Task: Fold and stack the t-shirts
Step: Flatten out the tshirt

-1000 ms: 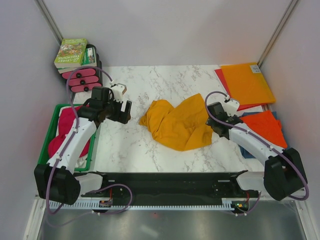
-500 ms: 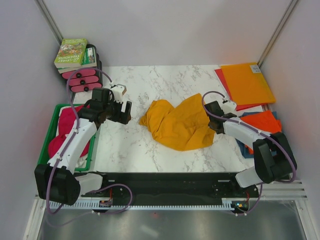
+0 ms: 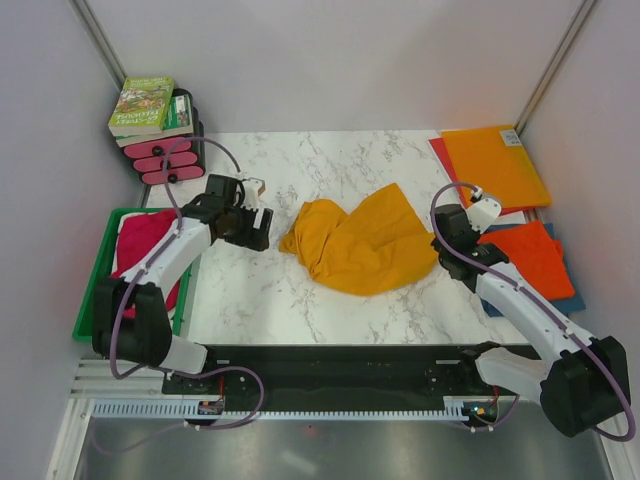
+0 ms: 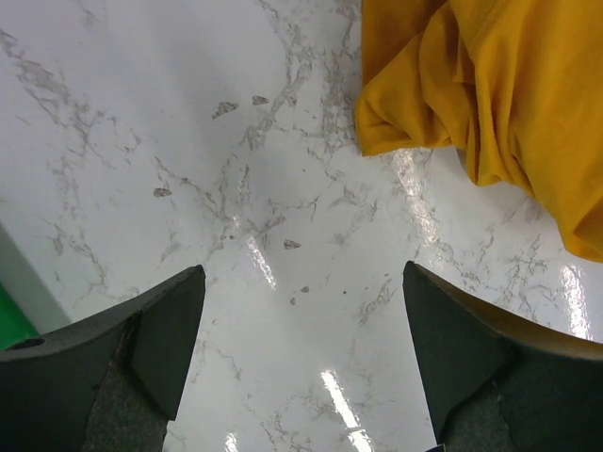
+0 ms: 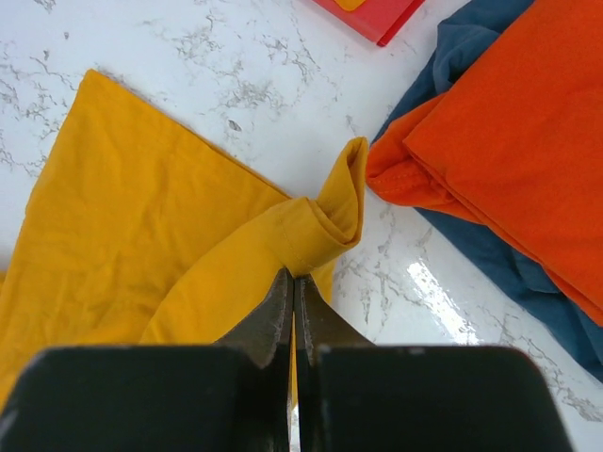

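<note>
The golden-orange t-shirt [image 3: 355,245] lies crumpled in the middle of the marble table. My right gripper [image 3: 443,257] is at its right edge, shut on a rolled fold of the golden-orange cloth [image 5: 311,226], with the jaws [image 5: 294,278] pinched tight. To the shirt's left my left gripper [image 3: 258,228] hangs open over bare marble, its fingers [image 4: 179,320] wide apart with nothing between them; the shirt's left edge [image 4: 490,85] lies just ahead. A red-orange t-shirt [image 3: 530,255] rests folded on a blue one [image 5: 504,268] at the right. A magenta-pink t-shirt [image 3: 140,245] lies in the green basket [image 3: 95,290].
Stiff orange [image 3: 495,165] and red [image 3: 445,155] sheets lie at the back right corner. Books [image 3: 145,105] and a black rack with pink pads [image 3: 165,160] stand at the back left. Grey walls close in both sides.
My right gripper has shut on the golden-orange shirt's right edge and lifted it a little. My left gripper has shifted slightly toward the shirt, still open.
</note>
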Controlling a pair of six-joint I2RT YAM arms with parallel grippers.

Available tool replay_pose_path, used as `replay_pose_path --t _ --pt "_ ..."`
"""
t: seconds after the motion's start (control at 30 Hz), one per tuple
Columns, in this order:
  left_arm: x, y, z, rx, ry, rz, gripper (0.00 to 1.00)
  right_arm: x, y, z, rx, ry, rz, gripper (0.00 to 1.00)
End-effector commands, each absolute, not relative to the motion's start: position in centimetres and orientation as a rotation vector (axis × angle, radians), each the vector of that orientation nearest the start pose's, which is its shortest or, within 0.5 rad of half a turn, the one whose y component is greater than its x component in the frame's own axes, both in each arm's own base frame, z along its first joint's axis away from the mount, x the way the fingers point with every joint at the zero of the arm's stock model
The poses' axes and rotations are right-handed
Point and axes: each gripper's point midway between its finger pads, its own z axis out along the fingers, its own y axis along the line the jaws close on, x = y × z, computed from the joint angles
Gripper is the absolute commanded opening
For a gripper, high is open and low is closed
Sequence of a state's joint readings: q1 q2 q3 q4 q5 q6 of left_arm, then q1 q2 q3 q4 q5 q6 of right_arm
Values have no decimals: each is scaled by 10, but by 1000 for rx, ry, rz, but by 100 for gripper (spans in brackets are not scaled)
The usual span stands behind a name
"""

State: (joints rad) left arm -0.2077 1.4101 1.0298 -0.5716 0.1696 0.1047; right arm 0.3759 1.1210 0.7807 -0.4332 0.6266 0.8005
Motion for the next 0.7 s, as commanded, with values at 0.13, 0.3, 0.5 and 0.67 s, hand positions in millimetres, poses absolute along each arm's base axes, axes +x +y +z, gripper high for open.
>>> replay_pose_path --t 0.13,0.3,0.5,0.67 --pt "337 -141 95 660 2451 -287 88 289 28 124 708 2093 -146 0" --pt "355 -155 97 642 2401 -330 87 289 29 122 687 2105 -148 0" --pt "373 -156 61 593 2498 -292 83 294 31 127 673 2105 -154 0" --pt "364 -161 37 611 2563 -337 75 296 32 127 663 2113 -158 0"
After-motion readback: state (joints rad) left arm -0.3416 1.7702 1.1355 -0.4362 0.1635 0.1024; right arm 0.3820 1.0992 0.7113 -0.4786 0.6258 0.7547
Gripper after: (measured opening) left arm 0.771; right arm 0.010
